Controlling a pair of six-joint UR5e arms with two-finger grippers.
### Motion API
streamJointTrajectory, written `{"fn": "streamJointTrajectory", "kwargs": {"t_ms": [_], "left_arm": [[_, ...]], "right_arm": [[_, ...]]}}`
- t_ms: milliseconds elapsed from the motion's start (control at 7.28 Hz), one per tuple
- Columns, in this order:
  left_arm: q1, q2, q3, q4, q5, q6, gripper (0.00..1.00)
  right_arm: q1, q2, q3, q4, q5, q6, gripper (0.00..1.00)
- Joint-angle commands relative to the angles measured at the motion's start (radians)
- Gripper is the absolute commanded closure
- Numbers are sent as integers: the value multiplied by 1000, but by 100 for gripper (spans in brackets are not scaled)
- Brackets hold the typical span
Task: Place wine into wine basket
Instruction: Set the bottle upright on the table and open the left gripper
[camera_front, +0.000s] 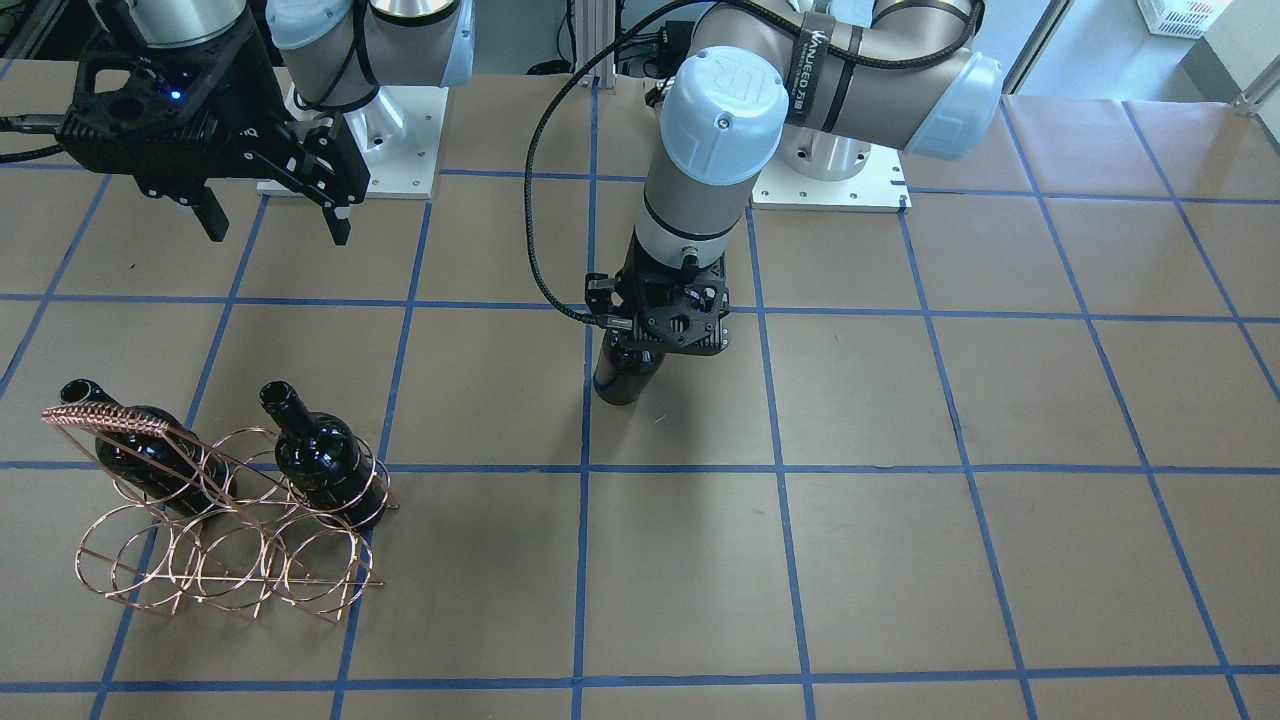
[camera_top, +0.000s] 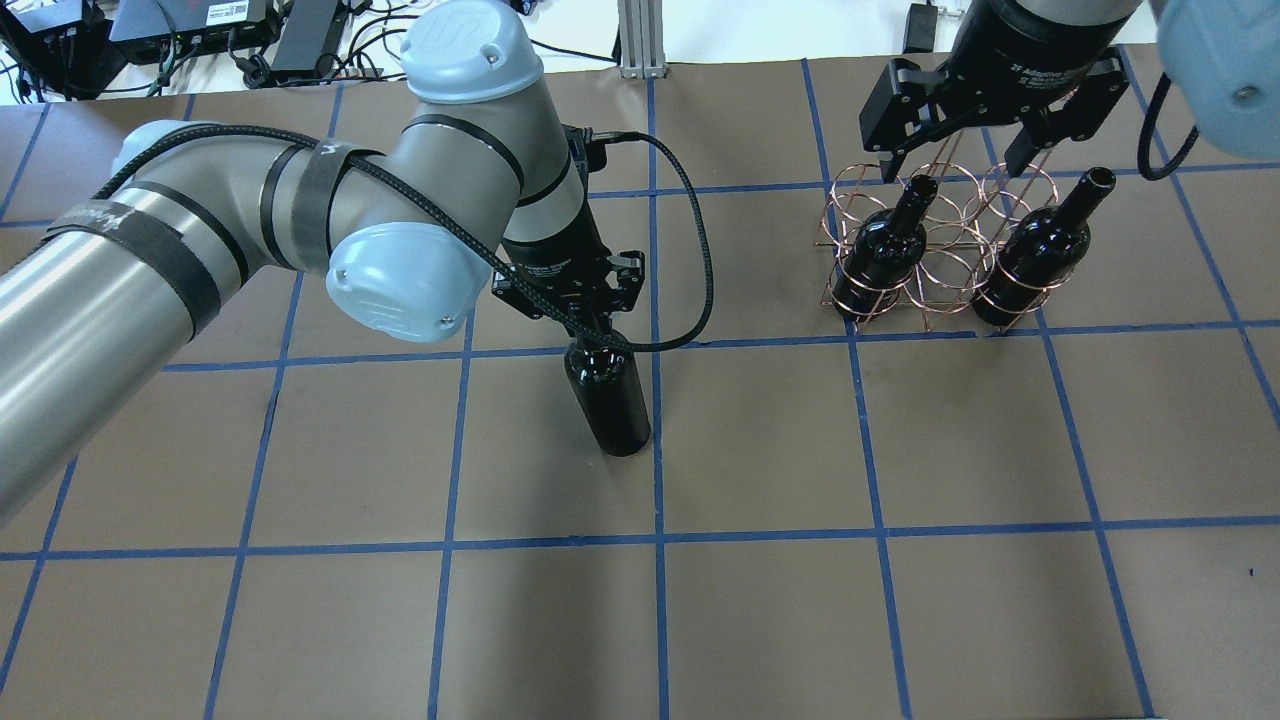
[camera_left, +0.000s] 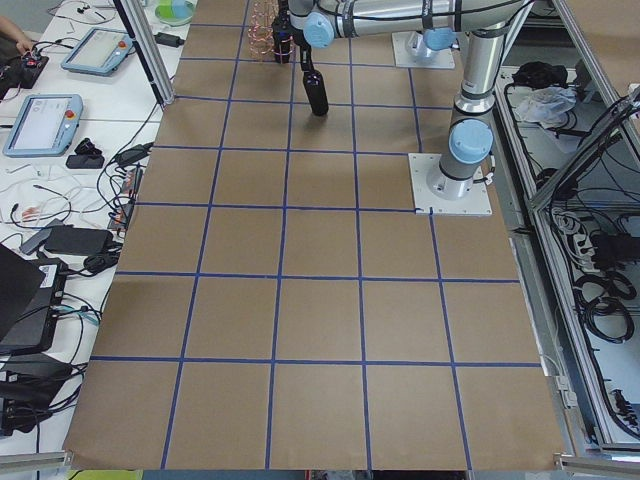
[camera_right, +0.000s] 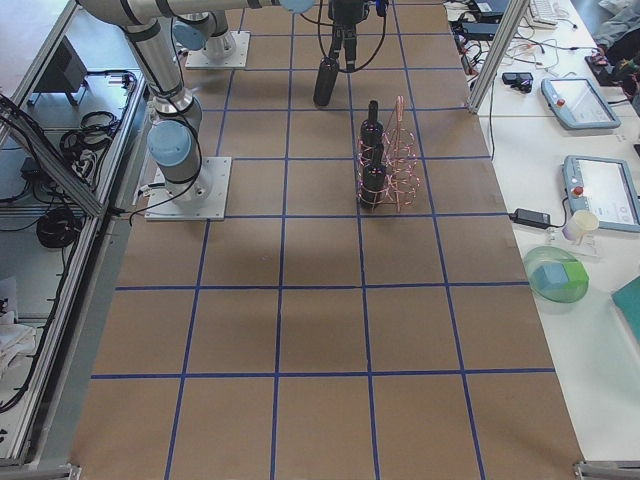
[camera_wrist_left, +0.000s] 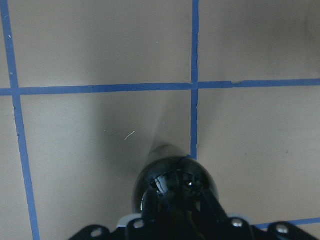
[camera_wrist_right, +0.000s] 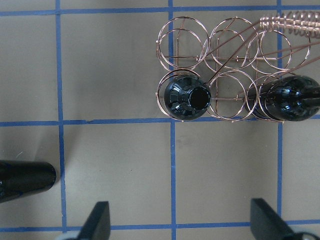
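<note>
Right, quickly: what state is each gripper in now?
Left gripper: closed on the wine, at its neck.
Right gripper: open, holding nothing.

A black strap (camera_front: 806, 68) round the left arm (camera_front: 860, 60) bears white lettering, roughly "WANJEED". The right pincer (camera_top: 951, 163) shows a blue light on its black housing (camera_top: 1040, 75). A blue joint cap (camera_front: 722, 98) carries a raised "UR"

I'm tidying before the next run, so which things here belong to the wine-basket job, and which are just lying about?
Job: wine bottle held by the left gripper; copper wire wine basket; two bottles already standing in it.
Lying about: teach pendants, green bowl, cables on the side benches.
</note>
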Motion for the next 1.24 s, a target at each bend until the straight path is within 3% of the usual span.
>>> {"fn": "streamJointTrajectory", "kwargs": {"t_ms": [0, 137, 412, 824, 1099], "left_arm": [[-2, 3, -1, 3, -5, -33, 4], [-4, 6, -1, -9, -5, -41, 0], [-1, 32, 16, -59, -135, -50, 0], [94, 43, 129, -93, -61, 32, 0], [171, 62, 165, -121, 61, 120, 0]], "right_arm": [[1, -2, 5, -1, 0, 0, 0], [1, -2, 4, -1, 0, 0, 0], [-1, 0, 4, -2, 3, -2, 0], [-3, 6, 4, -7, 11, 1, 0], [-1, 5, 4, -2, 28, 2, 0]]}}
